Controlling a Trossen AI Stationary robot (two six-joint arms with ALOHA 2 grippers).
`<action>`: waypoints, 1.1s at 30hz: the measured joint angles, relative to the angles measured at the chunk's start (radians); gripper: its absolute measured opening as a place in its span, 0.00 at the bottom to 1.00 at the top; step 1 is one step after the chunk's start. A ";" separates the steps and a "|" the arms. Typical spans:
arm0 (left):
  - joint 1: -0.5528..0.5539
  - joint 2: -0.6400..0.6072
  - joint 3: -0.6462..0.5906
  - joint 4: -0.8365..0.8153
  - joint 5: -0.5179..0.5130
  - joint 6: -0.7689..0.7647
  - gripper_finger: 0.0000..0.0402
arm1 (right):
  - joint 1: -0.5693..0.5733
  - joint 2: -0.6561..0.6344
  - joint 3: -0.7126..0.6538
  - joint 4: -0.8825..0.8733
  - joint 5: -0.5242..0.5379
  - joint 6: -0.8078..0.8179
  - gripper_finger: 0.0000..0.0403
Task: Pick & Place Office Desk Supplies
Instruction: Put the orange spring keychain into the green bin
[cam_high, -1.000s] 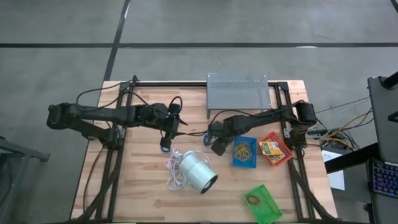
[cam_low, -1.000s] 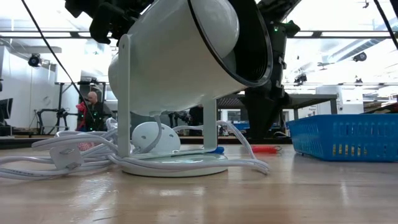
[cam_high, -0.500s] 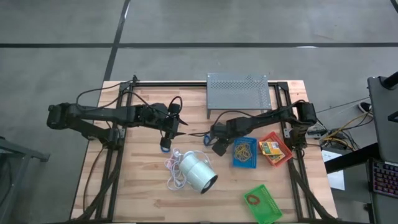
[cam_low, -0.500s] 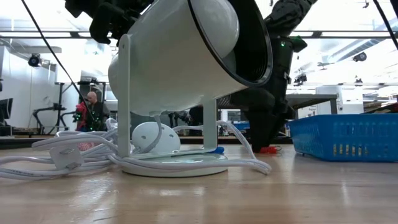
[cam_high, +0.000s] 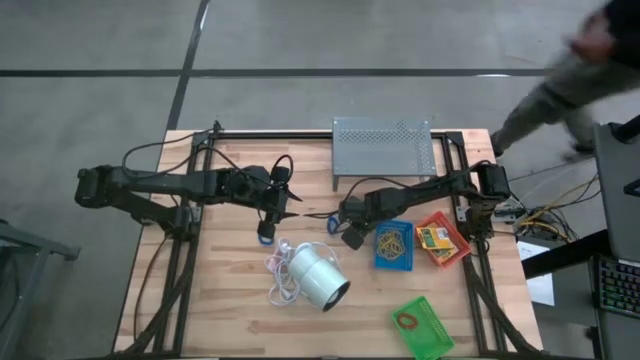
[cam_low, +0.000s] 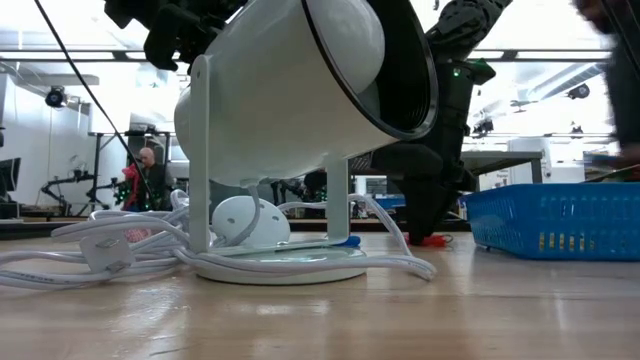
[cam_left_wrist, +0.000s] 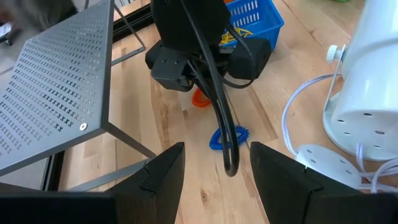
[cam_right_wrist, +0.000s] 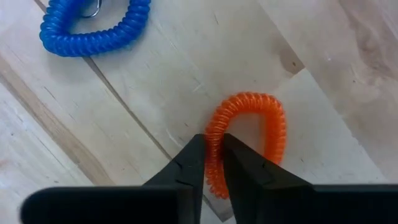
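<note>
Wooden counter (cam_high: 230, 300): right claw (cam_right_wrist: 214, 163) pinching red loop (cam_right_wrist: 249, 140) beside blue tray (cam_high: 394, 247); grasping step. Next, presumably: lift clear, carry trayward.

Right gripper (cam_right_wrist: 214, 158) low, fingers nearly together; left gripper (cam_left_wrist: 214, 165) hovers, fingers apart.

Even overhead light, soft shadows; low view backlit with ceiling glare; a passing person (cam_high: 570, 70) motion-blurred.

white lamp (cam_high: 318, 277) – corded | perforated stand (cam_high: 383, 147) – table's (cam_high: 240, 310) far edge
</note>
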 joint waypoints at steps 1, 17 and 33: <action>0.000 0.000 0.000 0.000 0.000 0.000 0.46 | 0.000 0.000 0.000 0.000 0.008 0.000 0.11; 0.000 0.000 0.000 0.000 0.000 0.000 0.46 | -0.003 0.002 0.044 -0.045 0.047 -0.004 0.03; 0.000 0.000 0.000 -0.010 0.000 0.000 0.46 | 0.055 -0.148 0.206 -0.318 0.182 -0.003 0.03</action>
